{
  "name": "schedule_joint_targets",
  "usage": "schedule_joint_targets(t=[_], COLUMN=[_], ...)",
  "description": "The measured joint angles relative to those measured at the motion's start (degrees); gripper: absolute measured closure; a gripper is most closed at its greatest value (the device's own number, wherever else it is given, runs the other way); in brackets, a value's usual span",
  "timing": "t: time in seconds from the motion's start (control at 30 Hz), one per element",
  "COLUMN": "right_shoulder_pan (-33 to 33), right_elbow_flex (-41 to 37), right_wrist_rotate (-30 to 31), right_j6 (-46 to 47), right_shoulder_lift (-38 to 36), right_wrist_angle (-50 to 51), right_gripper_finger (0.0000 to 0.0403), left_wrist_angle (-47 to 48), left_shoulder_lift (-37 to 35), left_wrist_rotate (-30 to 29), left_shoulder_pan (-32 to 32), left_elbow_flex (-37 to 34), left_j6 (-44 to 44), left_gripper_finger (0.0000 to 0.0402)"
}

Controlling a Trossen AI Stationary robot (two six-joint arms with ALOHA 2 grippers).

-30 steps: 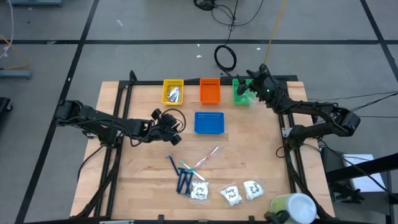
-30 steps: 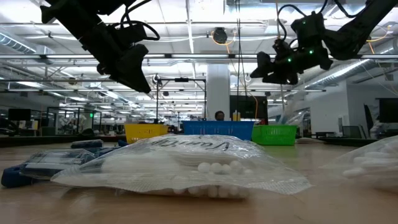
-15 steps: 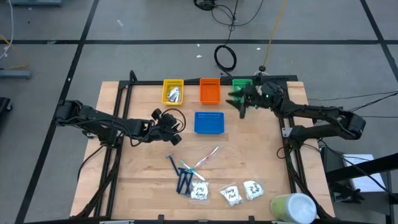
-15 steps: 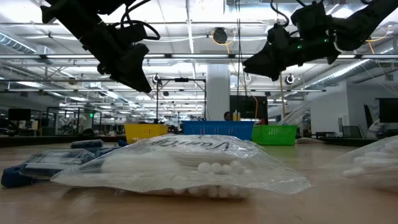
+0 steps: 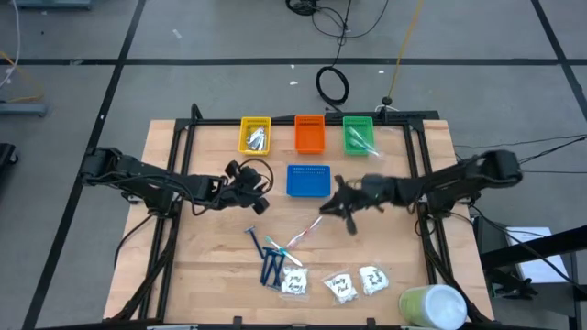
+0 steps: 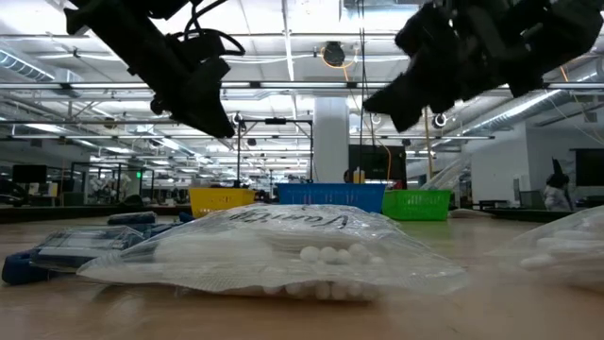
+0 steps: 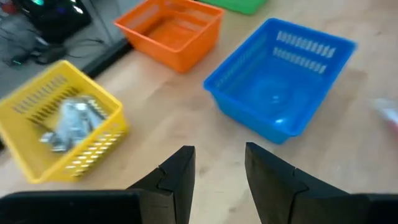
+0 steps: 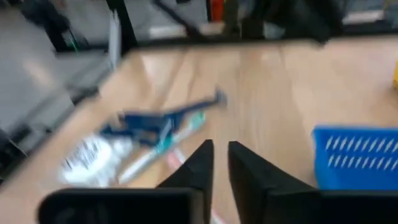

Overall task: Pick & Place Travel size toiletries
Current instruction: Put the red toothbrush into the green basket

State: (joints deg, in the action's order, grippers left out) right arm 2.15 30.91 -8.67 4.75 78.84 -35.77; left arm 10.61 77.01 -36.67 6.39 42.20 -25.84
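Near the table's front lie dark blue razors (image 5: 271, 266), slim light sticks (image 5: 303, 234) and three white sachets (image 5: 341, 287). Silvery packets (image 5: 258, 140) lie in the yellow tray (image 5: 256, 121), and a pale stick (image 5: 360, 137) lies in the green tray (image 5: 358, 121). My right gripper (image 5: 332, 207) hovers above mid-table, just right of the blue tray (image 5: 308, 181) and beyond the sticks, fingers nearly together (image 8: 221, 165) with nothing between them. My left gripper (image 5: 267, 188) hangs open (image 7: 219, 174) left of the blue tray, holding nothing.
The orange tray (image 5: 310, 135) stands between the yellow and green ones along the far edge. A big pale green-and-white cylinder (image 5: 431, 307) sits at the near right corner. Bare wood lies between the blue tray and the razors.
My right gripper has swung from over the green tray at the far right toward the table's middle and near side, sinking a little and turning. It now points toward the sticks and razors. The left arm has kept still.
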Motion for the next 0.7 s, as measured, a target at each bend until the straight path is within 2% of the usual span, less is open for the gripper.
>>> schedule_joint_targets(t=[0.17, 0.37, 0.6, 0.7], right_shoulder_pan=[3.5, 3.6, 3.6, 3.6], right_elbow_flex=[0.0, 0.0, 0.1, 0.1], right_wrist_rotate=[6.4, 7.2, 7.2, 7.1], right_j6=[-0.7, 1.0, -0.2, -1.7], right_shoulder_lift=[8.5, 15.1, 16.6, 16.3], right_wrist_angle=[-0.8, -1.5, -3.9, -3.9], right_gripper_finger=[0.0284, 0.0217, 0.0196, 0.0198], left_wrist_angle=[-2.2, -4.3, -6.8, -13.5], left_shoulder_lift=[0.0, 0.0, 2.2, 6.1], left_wrist_rotate=[7.2, 13.1, 23.7, 25.9], left_shoulder_pan=[0.0, 0.1, 1.8, 3.6], left_elbow_flex=[0.0, 0.0, 0.0, 0.0], left_j6=[-0.2, -1.1, -3.1, -2.5], left_gripper_finger=[0.0265, 0.0265, 0.0265, 0.0265])
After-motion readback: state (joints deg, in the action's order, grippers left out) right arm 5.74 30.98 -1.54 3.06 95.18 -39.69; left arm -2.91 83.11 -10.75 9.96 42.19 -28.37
